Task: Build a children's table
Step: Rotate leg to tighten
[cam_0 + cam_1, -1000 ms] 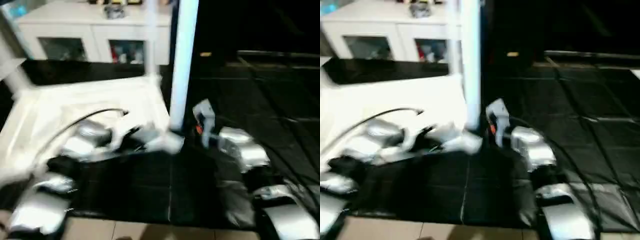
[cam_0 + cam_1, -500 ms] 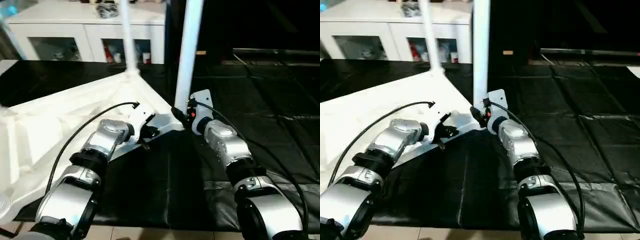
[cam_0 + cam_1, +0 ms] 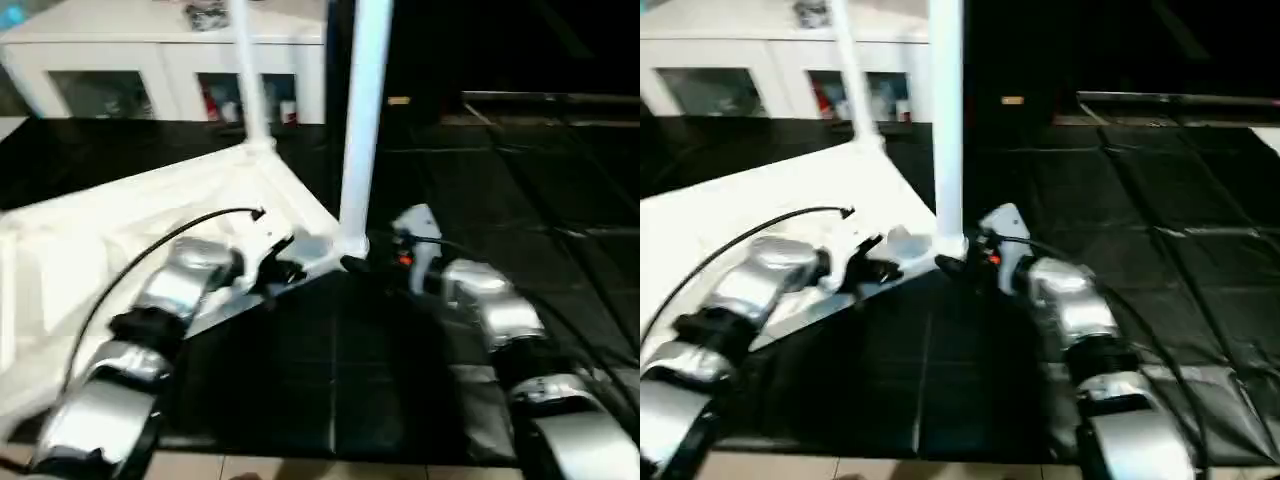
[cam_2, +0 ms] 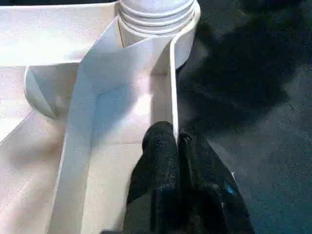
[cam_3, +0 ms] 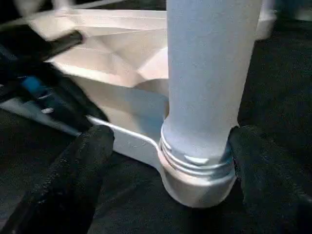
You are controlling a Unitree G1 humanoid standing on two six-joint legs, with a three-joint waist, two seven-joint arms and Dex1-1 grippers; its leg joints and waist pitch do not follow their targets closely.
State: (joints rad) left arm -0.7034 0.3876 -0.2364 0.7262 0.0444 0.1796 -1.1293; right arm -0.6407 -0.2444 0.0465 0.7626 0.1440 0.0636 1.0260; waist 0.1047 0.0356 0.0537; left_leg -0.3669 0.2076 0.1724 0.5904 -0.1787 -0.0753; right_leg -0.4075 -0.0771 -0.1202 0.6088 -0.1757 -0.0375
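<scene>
The table top (image 3: 120,230) lies upside down on the black floor mat (image 3: 330,370), the left pincer (image 4: 173,146) nipping its rim to steady it while the right pincer (image 5: 165,146) stands wide around the upright leg (image 3: 362,120) in the corner socket (image 5: 195,185).

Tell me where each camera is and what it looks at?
Eye views: on the head, looking down at the tabletop, two legs and both silver arms.
Left wrist view: along the left gripper, shut on the tabletop's rim.
Right wrist view: the right gripper, open around the near leg.
Shared: that leg in its corner socket.
</scene>
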